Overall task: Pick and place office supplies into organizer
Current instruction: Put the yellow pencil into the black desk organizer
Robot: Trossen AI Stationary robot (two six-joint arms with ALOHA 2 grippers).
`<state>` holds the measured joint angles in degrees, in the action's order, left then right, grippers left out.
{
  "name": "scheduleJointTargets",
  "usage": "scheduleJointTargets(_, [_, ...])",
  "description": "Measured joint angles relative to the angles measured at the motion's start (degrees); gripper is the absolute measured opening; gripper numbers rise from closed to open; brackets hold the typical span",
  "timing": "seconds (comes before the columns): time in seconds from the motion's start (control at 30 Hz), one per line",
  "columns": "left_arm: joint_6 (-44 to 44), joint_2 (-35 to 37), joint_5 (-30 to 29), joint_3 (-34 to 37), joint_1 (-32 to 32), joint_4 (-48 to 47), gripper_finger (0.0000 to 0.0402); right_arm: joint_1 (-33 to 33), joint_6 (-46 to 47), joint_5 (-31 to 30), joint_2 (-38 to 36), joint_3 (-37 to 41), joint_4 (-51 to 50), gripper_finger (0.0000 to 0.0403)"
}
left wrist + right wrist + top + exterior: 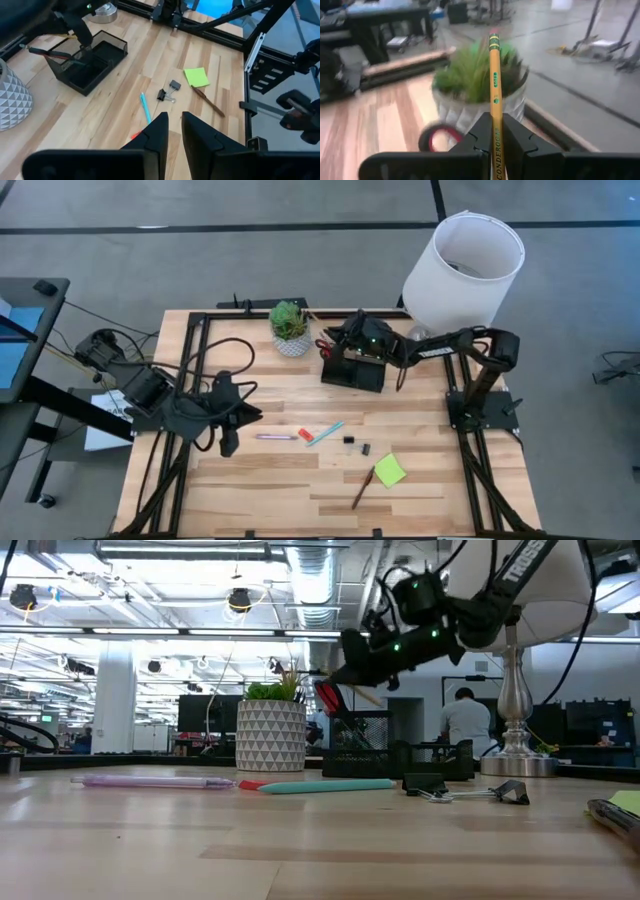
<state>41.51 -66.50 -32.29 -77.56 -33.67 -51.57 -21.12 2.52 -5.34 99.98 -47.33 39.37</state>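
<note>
The right tool (495, 131) is clamped on a yellow hexagonal pencil (494, 90), hovering over the black mesh organizer (353, 369) at the worktop's (280, 490) twelve o'clock; best to keep the pencil upright and lower it into the tall compartment beside the red-handled scissors (52, 53); the left tool (171, 131), fingers slightly apart, waits at nine o'clock.

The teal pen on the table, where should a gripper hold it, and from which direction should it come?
Grip the teal pen near the middle of its barrel, coming straight down from above. It lies flat on the table, so only its long sides offer a hold; the fingers should close across its width. The orange-red eraser lies at one end, so I would stay clear of that end.
</note>
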Motion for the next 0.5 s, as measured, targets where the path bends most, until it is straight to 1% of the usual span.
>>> scheduleJointTargets(0.1, [1.76,-0.02,0.01,0.00,0.00,0.02,0.0045,0.20,0.02,0.96,3.91,0.02,4.30,0.0014])
scheduleJointTargets(0.27, [4.41,-0.02,0.33,0.00,-0.02,0.00,0.0045,0.49,0.46,0.95,10.89,0.02,19.44,0.0014])
scheduleJointTargets(0.33, [5.37,-0.02,0.39,0.00,-0.04,0.01,0.0045,0.50,0.58,0.58,12.22,-0.04,20.67,0.0020])
scheduleJointTargets(0.5, [5.67,-0.02,0.42,0.00,-0.04,0.02,0.0045,0.48,7.15,-0.53,13.34,-0.38,19.23,0.0056])
